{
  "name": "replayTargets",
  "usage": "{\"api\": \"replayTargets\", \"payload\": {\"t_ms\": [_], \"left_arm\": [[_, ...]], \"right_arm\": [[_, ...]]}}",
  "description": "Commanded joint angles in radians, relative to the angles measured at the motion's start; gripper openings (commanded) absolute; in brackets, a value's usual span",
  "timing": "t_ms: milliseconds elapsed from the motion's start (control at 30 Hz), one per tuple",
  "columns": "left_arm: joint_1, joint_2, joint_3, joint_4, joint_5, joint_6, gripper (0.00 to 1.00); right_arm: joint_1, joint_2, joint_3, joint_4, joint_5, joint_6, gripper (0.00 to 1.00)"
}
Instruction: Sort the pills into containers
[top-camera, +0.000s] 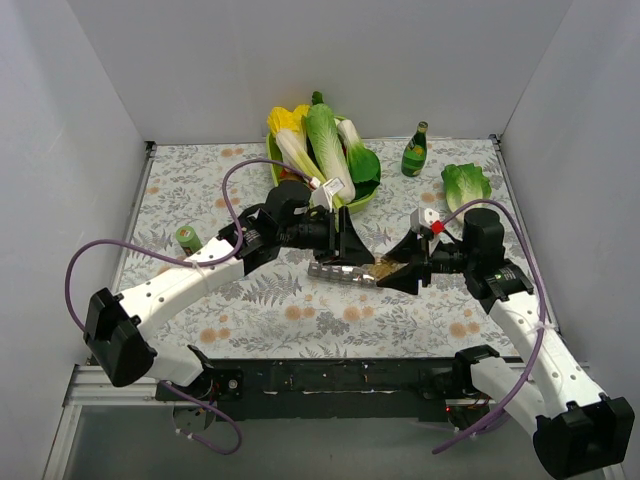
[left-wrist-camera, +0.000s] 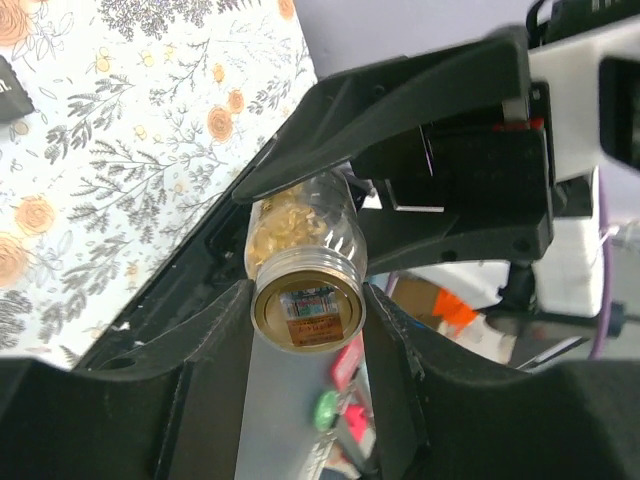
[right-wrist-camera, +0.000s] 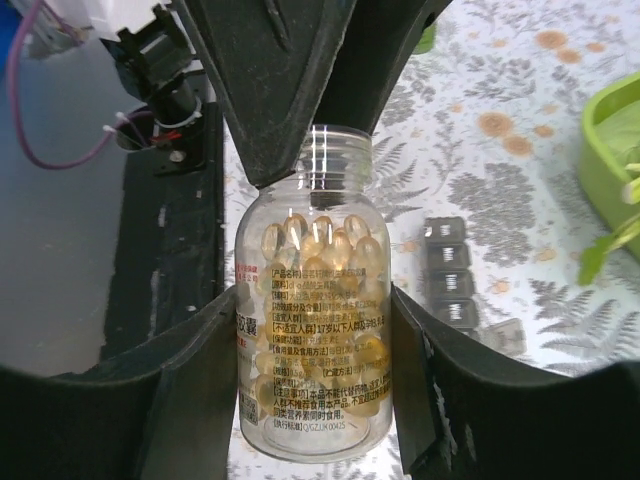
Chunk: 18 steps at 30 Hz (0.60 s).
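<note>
A clear pill bottle (right-wrist-camera: 315, 340) full of amber capsules lies level above the table, and my right gripper (right-wrist-camera: 312, 300) is shut on its body. The left gripper's fingers (right-wrist-camera: 280, 90) cover its neck. In the left wrist view the bottle's metal cap (left-wrist-camera: 308, 305) faces the camera, and my left gripper (left-wrist-camera: 308, 295) is shut on it with both fingers against its sides. From above, the bottle (top-camera: 385, 268) hangs between the left gripper (top-camera: 362, 252) and the right gripper (top-camera: 398, 270). The containers (top-camera: 340, 272) lie on the table just under and left of it, a strip of small grey cubes (right-wrist-camera: 445, 270).
A green tray (top-camera: 368, 190) of vegetables stands at the back centre. To its right are a green bottle (top-camera: 415, 150) and a lettuce (top-camera: 467, 183). A small green can (top-camera: 188, 237) sits at the left. White walls enclose the flowered table.
</note>
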Motion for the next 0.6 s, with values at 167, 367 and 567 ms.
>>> {"api": "replayTargets", "payload": {"t_ms": [167, 367, 567], "left_arm": [[-0.012, 0.025, 0.118, -0.011, 0.151, 0.438, 0.37], [-0.012, 0.033, 0.126, -0.01, 0.168, 0.489, 0.45], [-0.012, 0.006, 0.114, 0.041, 0.145, 0.449, 0.72]], "right_arm": [[0.002, 0.035, -0.186, 0.661, -0.204, 0.702, 0.02], [-0.019, 0.087, -0.214, 0.905, -0.211, 0.936, 0.02], [-0.029, 0.106, -0.231, 0.975, -0.211, 1.028, 0.02]]}}
